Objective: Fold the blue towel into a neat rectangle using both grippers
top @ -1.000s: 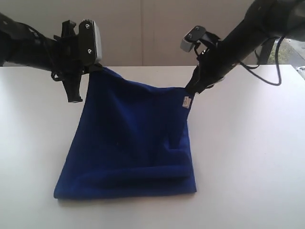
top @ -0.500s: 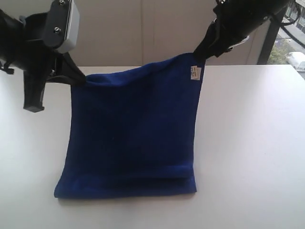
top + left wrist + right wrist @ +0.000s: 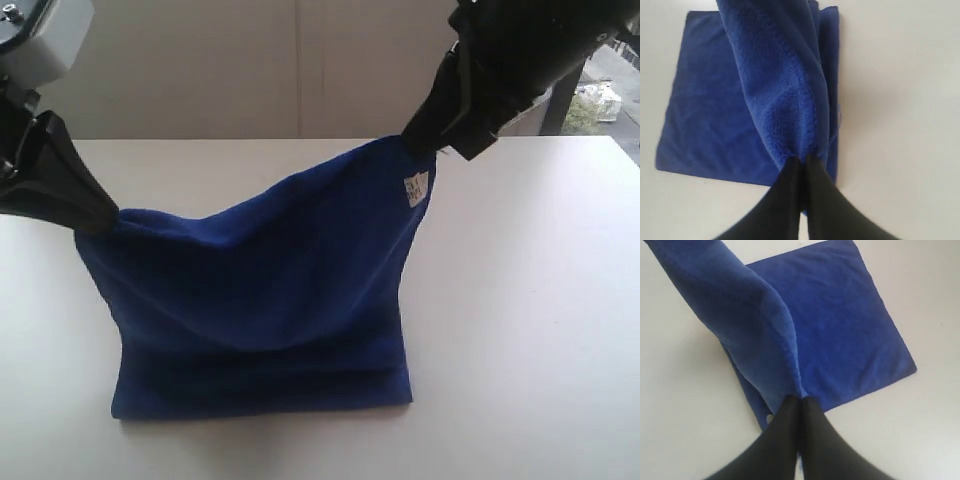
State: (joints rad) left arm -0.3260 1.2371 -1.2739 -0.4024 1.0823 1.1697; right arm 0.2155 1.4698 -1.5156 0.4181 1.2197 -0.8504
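Left tool [image 3: 100,213]: clamped on one raised corner of the blue towel [image 3: 260,300]; right tool [image 3: 422,140]: likewise clamped on the other raised corner, just above the white tag [image 3: 416,188], and held higher than its partner. Lower portion of towel lying flat on the table [image 3: 530,320], free portion lifted as a sagging sheet between both tools, top edge slack. Step judged in hand: carrying the lifted edge over for a fold; next move calling for corners levelled, edge drawn taut, then laid squarely onto the edge resting on the table before release.
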